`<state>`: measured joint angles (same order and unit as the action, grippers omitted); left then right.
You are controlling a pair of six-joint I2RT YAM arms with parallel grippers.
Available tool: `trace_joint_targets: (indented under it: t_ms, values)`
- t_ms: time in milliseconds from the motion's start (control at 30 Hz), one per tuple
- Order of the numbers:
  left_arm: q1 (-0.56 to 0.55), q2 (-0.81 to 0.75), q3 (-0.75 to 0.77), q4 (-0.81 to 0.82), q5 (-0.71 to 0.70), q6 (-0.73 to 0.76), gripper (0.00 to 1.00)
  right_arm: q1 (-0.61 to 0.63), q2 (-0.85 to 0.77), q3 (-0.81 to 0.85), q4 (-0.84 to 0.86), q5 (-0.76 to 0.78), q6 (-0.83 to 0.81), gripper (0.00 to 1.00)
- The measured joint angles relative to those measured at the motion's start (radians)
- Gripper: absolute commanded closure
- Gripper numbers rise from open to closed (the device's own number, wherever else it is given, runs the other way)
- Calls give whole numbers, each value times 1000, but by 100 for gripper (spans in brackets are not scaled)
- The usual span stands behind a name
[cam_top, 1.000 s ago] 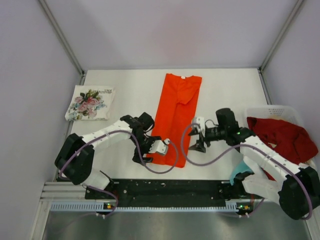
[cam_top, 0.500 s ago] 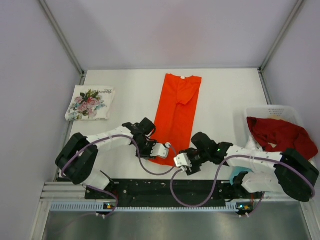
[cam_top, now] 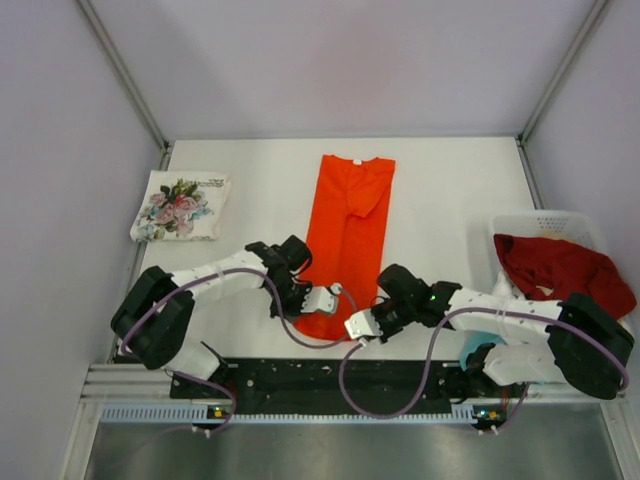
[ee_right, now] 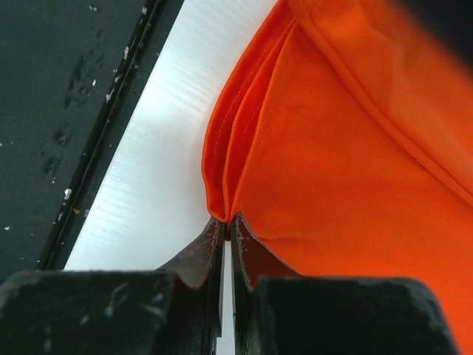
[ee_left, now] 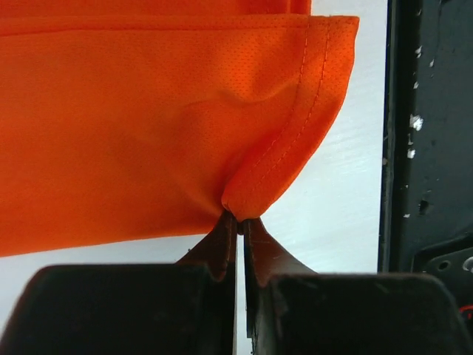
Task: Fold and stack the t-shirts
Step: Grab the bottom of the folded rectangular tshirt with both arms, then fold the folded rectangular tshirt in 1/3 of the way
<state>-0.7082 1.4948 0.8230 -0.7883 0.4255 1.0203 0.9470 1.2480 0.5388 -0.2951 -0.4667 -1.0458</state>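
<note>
At the near hem of the orange-red t-shirt (cam_top: 345, 240), both grippers are clenched on cloth. The left gripper (ee_left: 239, 222) has its jaws pressed together on a pinch of the hem, close to the shirt's near corner; the stitched edge of the fabric rises from the pinch and curves away to the corner. The right gripper (ee_right: 224, 224) likewise grasps a fold of the same shirt at its edge, with several layers of cloth gathered into the closed jaws.

Seen from the top external camera, the left gripper (cam_top: 322, 298) sits at the left side of the shirt's near end and the right gripper (cam_top: 358, 325) at the right side of that end, the two close together. The near end of the shirt is drawn narrow between them. From there the orange-red t-shirt extends away from the arms as a long, narrow strip lying flat on the white counter (cam_top: 260, 190), with its collar at the far end.

Left of the orange-red t-shirt, well apart from it and near the counter's left edge, lies the white t-shirt with pink flower print (cam_top: 181, 205), folded into a flat rectangle. Right of the orange-red t-shirt, at the counter's right edge, stands the white lattice basket (cam_top: 545, 222). The dark red t-shirt (cam_top: 565, 275) lies crumpled in it, draping over its rim.
</note>
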Motion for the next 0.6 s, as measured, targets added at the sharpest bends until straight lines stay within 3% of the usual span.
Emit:
trace_joint_targets:
  t_ms: [167,300,467,600]
  values:
    - [25,27,138,-95,12,-81,100,-83,-60,2,27,-51,131,100]
    - [121,143,370,-149,35,-164,100,-255,-48,61,101,-89,292,100]
    - [223,310,648,-168,24,-262,100,-465,105,190,234,-114,495,100]
    - [259,480,886,-211,3,-315,100,-558,267,311,278,-96,607,100]
